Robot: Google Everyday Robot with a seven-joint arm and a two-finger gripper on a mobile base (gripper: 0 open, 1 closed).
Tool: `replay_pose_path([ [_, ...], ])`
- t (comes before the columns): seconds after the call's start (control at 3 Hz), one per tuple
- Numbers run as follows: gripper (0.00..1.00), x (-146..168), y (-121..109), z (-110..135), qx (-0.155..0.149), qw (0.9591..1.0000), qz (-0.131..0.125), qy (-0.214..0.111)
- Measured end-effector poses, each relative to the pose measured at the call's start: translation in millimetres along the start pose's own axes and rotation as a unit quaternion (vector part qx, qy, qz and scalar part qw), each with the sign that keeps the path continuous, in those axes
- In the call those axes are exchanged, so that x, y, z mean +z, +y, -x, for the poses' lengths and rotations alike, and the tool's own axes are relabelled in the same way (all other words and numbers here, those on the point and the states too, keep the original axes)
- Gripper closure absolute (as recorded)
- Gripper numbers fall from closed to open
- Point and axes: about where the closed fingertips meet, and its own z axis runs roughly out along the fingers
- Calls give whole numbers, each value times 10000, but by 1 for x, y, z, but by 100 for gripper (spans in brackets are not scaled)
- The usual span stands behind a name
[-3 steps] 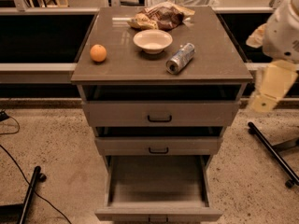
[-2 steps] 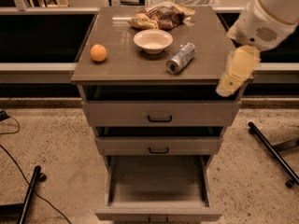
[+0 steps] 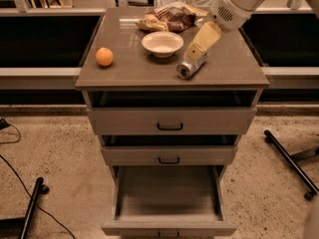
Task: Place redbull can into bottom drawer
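1. Cream-yellow and slanted, the gripper point(image 3: 193, 53) now hangs over the cabinet top point(image 3: 229, 66), its tip overlapping the redbull can point(image 3: 187, 69) in the picture. I cannot tell whether it is touching the can, nor whether it is spread or closed.
2. The redbull can lies on its side just right of the white bowl point(image 3: 162, 43), shiny round end toward the cabinet's front edge. It looks not yet grasped or lifted.
3. The bottom drawer point(image 3: 169, 228) is pulled well out below the two drawers above it, and its inside shows nothing in it.
4. Judged from this, the reach is still under way and the grasp comes after it. The carry down to the drawer is all still ahead.
5. Against the earlier views: a second ago the gripper hung off the cabinet's right side, near the level of the top drawer. Shortly after, it was at the top's right edge, and now it has swung inward to above the can.
6. The can, the bowl, the orange point(image 3: 104, 57) and the snack bag point(image 3: 167, 18) lie as they did, and the bottom drawer stands equally open.
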Motion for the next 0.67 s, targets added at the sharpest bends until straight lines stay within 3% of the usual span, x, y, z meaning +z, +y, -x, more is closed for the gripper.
replay_pose_path([
  [0.33, 0, 40, -8, 17, 833, 9963, 81, 179],
  [0.67, 0, 77, -16, 27, 1650, 9857, 97, 335],
])
